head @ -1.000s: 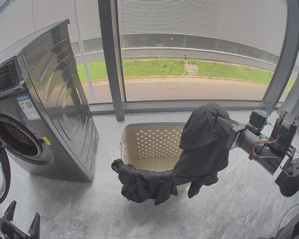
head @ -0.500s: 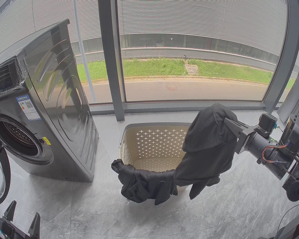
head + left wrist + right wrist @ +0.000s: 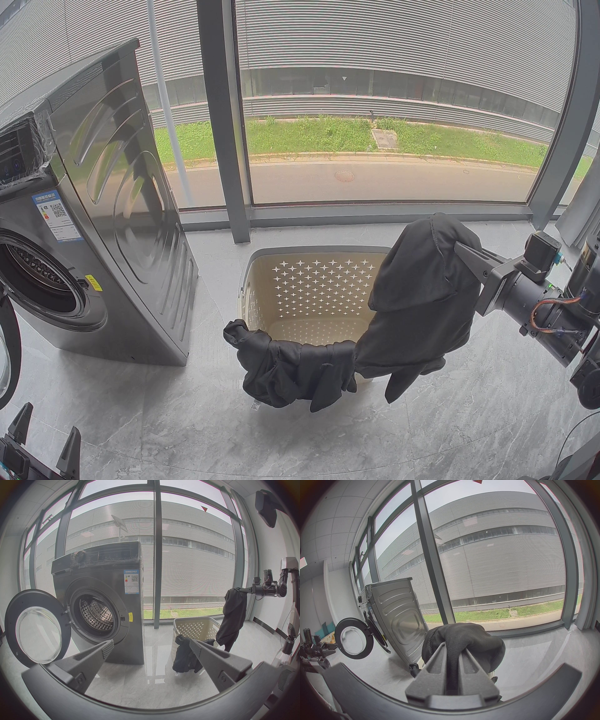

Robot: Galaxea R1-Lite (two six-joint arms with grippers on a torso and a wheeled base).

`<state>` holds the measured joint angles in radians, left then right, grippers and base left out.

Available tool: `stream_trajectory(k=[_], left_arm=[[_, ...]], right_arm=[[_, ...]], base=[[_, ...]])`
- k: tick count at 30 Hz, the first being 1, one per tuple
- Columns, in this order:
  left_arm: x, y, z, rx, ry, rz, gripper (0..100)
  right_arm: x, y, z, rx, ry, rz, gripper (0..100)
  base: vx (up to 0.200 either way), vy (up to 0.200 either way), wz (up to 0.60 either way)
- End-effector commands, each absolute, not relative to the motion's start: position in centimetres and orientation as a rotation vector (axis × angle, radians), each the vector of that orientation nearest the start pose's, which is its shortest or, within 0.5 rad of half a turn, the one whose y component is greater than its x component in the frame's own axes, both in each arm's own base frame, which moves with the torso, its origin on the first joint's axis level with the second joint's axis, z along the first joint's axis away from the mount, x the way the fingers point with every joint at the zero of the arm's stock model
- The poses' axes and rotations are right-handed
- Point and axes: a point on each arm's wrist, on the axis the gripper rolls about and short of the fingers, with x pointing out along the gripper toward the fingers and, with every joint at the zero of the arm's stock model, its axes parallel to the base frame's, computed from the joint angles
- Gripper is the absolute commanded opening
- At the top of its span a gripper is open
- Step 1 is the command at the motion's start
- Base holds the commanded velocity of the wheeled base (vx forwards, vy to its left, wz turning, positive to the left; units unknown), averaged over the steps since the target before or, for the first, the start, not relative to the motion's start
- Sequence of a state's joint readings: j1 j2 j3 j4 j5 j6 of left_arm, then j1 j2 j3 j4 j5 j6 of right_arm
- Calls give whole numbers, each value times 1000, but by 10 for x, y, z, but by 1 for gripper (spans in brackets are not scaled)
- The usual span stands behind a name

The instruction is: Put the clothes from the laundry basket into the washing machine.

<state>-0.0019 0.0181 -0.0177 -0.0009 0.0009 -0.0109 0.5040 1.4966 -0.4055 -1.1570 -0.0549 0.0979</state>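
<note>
One dark garment [image 3: 422,300] is hanging from the right jaws, which are pinching tight on its top fold. Below those jaws its tail is hanging free beside the laundry basket [image 3: 312,284], next to a dark bundle [image 3: 287,372] draped over the near rim, a separate piece. Ahead of the left jaws, gaping wide and holding nothing, the washing machine [image 3: 125,206] is standing with its door [image 3: 36,627] open.

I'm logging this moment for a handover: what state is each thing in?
washing machine door: swung open.
laundry basket: upright on the floor.
black garment: held up, hanging free; a separate one draped over the basket's front rim.
right gripper: shut on the black garment.
left gripper: open, empty.
</note>
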Motion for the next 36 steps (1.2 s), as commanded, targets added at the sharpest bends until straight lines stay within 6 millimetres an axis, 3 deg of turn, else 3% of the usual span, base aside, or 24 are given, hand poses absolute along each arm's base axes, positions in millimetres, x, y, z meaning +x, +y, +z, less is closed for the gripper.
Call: stream_trajectory(k=[1, 21, 27, 36], left_arm=[[-23, 0, 76, -15, 2, 0, 100], [-23, 0, 76, -29, 0, 6, 100], [-23, 0, 76, -29, 1, 9, 100], [-23, 0, 76, -32, 1, 8, 100]], right_arm=[[199, 108, 184, 113, -36, 449, 0], [202, 102, 190, 108, -65, 334, 0], [202, 103, 190, 109, -67, 336, 0], [201, 106, 190, 116, -63, 358, 0]], base=[[0, 0, 0], [-180, 0, 0], [0, 0, 0], [0, 200, 0]])
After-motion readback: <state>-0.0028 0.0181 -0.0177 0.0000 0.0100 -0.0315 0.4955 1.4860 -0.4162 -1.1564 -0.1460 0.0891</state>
